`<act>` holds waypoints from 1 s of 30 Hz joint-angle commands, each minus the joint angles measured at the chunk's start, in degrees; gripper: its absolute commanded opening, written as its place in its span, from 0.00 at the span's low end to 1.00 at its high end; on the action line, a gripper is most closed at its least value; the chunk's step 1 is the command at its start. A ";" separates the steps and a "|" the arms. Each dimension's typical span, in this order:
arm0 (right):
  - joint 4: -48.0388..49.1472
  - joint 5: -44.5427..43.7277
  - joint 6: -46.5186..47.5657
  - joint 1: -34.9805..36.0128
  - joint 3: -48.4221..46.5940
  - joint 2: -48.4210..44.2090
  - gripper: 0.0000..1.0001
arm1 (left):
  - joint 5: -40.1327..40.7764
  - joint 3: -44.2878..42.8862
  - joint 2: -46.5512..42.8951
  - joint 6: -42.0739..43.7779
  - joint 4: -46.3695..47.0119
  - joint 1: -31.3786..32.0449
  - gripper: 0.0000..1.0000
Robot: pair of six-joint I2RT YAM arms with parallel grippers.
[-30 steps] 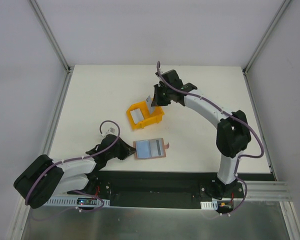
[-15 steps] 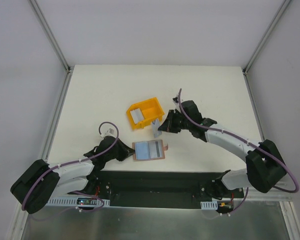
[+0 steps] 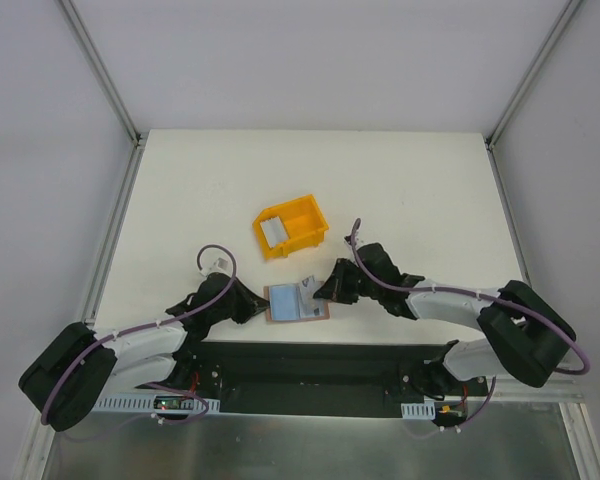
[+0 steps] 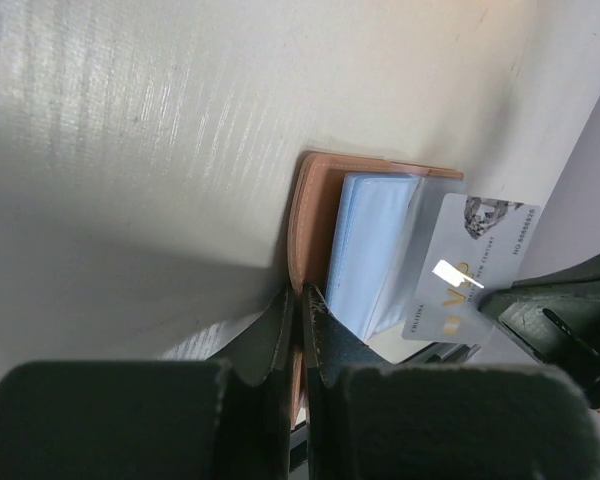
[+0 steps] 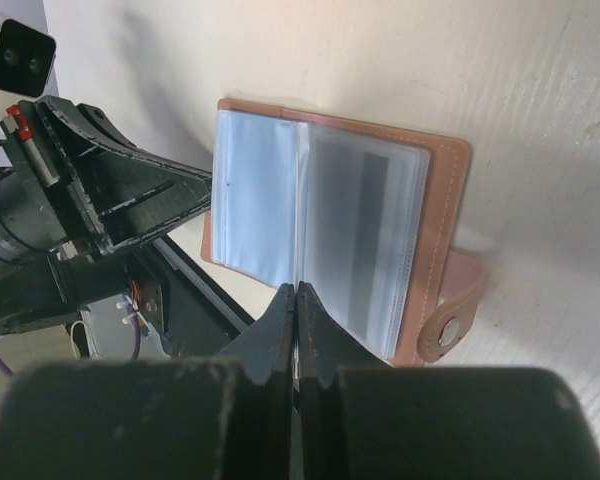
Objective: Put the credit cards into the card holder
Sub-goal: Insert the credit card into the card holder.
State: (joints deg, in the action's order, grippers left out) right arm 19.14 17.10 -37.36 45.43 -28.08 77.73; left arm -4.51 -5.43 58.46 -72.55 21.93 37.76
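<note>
Here, credit card (image 4: 470, 265) overhangs card holder (image 4: 310, 205).

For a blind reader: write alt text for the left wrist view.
The left claw pinches the near edge of the open brown holder, which lies flat on the pale table. Over its clear sleeves a grey card marked VIP stands tilted, gripped at its right edge by the right claw.

Left end effector (image 3: 254, 305) and right end effector (image 3: 323, 291) are closed.
</note>
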 commanded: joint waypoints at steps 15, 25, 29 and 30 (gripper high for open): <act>21.11 0.21 -5.96 1.77 4.61 10.59 0.00 | 1.70 2.79 0.60 -1.54 -6.03 -0.32 0.00; 22.61 -1.10 -7.72 3.61 6.10 12.62 0.00 | 2.84 3.76 0.87 -3.29 -5.15 -0.32 0.00; 21.82 -2.95 -7.81 3.61 7.42 11.30 0.00 | 3.11 4.20 0.26 -3.47 -5.23 -0.32 0.00; 21.73 -3.47 -7.38 3.53 7.68 10.78 0.00 | 3.19 4.20 0.08 -3.47 -5.23 -0.32 0.00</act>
State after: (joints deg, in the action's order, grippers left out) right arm 41.06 16.12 -45.15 48.40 -22.17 90.02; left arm -3.81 -4.73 58.08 -75.90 21.74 37.76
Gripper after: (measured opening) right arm 0.008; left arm 0.008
